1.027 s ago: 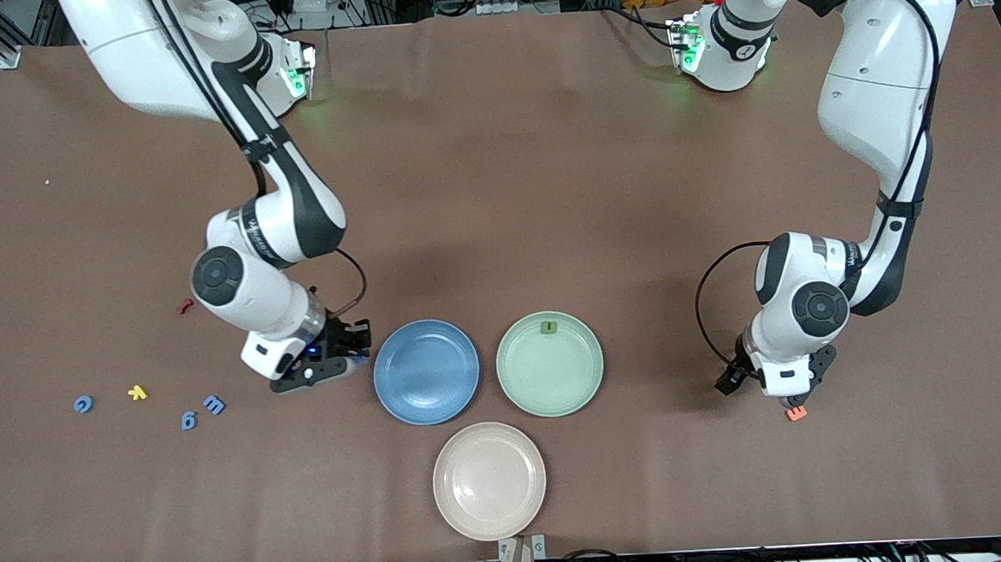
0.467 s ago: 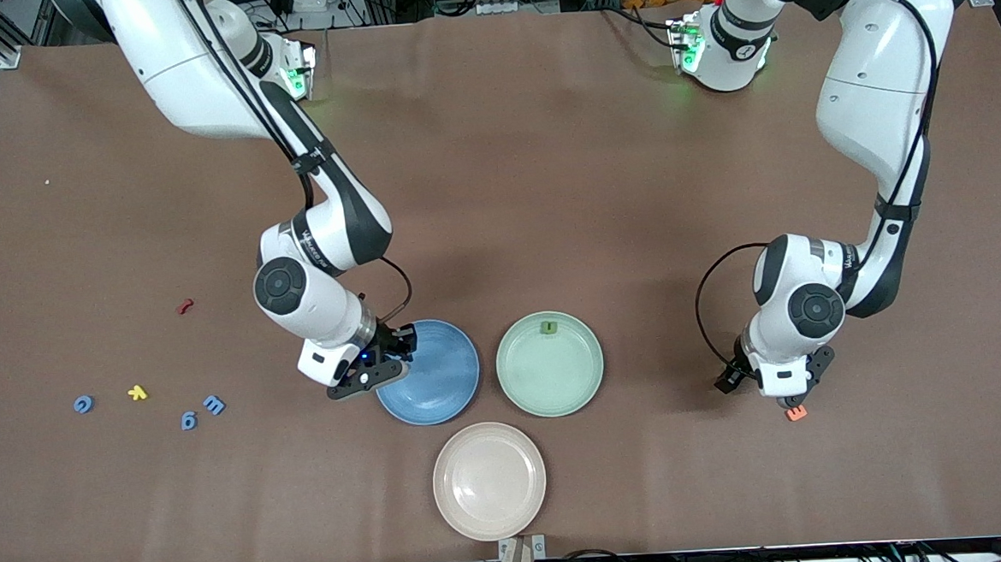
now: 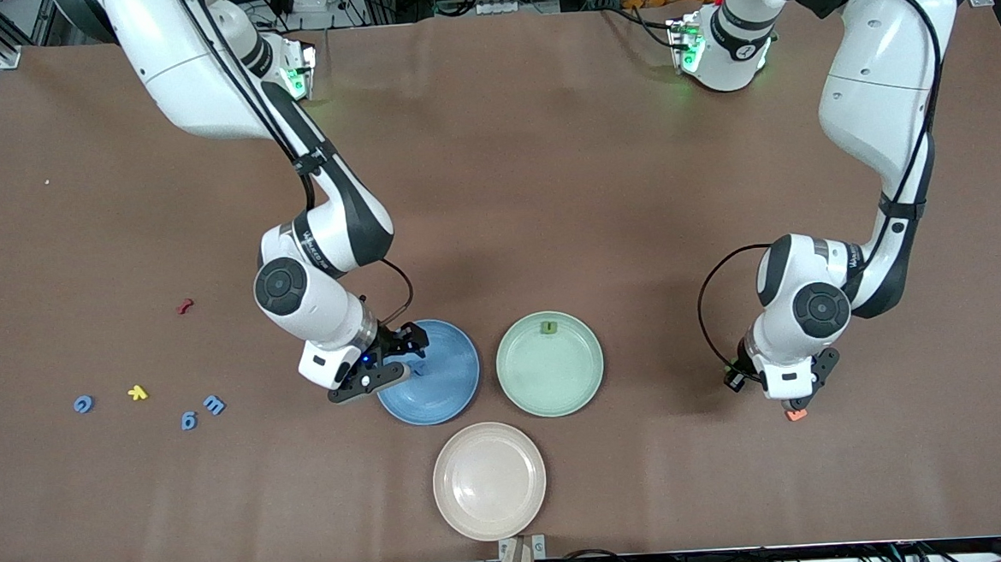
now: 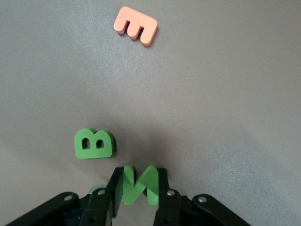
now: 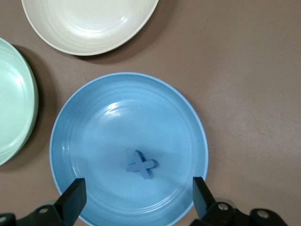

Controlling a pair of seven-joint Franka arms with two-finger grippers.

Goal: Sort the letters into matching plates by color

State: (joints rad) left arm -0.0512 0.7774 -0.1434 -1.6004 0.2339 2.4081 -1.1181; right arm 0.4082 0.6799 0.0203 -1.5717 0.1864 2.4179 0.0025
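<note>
Your right gripper (image 3: 402, 355) hangs over the blue plate (image 5: 84, 141), at its edge toward the right arm's end of the table, with its fingers (image 5: 70, 201) spread wide and nothing between them. Directly below them you see a blue X letter (image 5: 140, 165) lying flat inside that plate. Next to the blue plate, toward the left arm's end, sits the mint green plate (image 3: 523, 383), which carries one small green letter (image 3: 546, 327) near its rim on the robots' side. Nearer the front camera than both lies the beige-pink plate (image 3: 469, 497), bare.

Your left gripper (image 4: 139, 188) is down at the table toward the left arm's end, well apart from the plates, with its fingers drawn in narrow against a green N letter (image 4: 139, 182), one finger on each flank. Just beside it you find a green B letter (image 4: 94, 144) flat on the brown table (image 3: 547, 184), and farther out from the fingertips an orange E letter (image 4: 136, 26).

Out toward the right arm's end of the table, well away from your right gripper, you have three blue letters (image 3: 201, 411), a yellow letter (image 3: 136, 392) among them, and a red letter (image 3: 183, 306) closer to the robots.
</note>
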